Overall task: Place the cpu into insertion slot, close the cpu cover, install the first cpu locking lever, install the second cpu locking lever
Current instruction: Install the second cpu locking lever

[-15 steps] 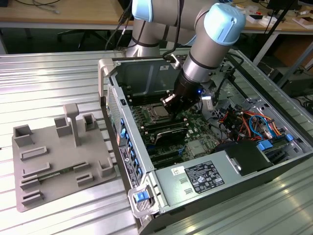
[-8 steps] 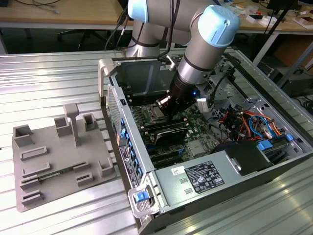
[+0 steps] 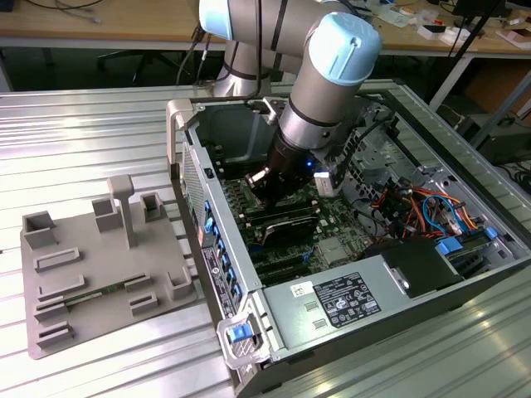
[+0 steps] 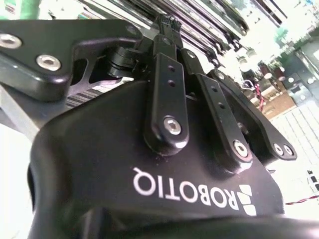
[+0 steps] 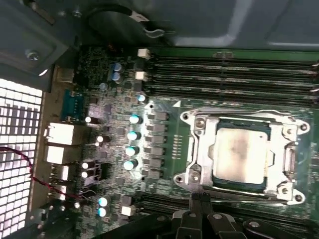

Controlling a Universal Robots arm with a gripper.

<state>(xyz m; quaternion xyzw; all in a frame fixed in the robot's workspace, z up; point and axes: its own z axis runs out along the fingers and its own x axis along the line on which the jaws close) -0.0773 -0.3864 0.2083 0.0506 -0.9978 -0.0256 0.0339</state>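
Observation:
In the first wrist view the cpu (image 5: 242, 152), a silvery-grey square, lies flat in the insertion slot (image 5: 220, 125) on the green board. The cpu cover (image 5: 199, 149), a silver frame, lies down around the chip. A thin wire lever (image 5: 234, 112) runs along one side of the socket and another (image 5: 249, 194) along the opposite side. My gripper (image 5: 200, 198) has its black fingers together right at that second side, by one corner of the cover. The second wrist view shows the gripper (image 4: 168, 21) shut with nothing between its tips. In the exterior view the gripper (image 3: 267, 187) reaches down into the open computer case.
Long black memory slots (image 5: 234, 69) run beside the socket, and capacitors (image 5: 132, 142) stand on its other side. In the exterior view the case holds black finned bars (image 3: 286, 224), a silvery square part (image 3: 332, 250), a power supply (image 3: 340, 303) and cables (image 3: 419, 207). A grey fixture (image 3: 99, 265) sits on the table.

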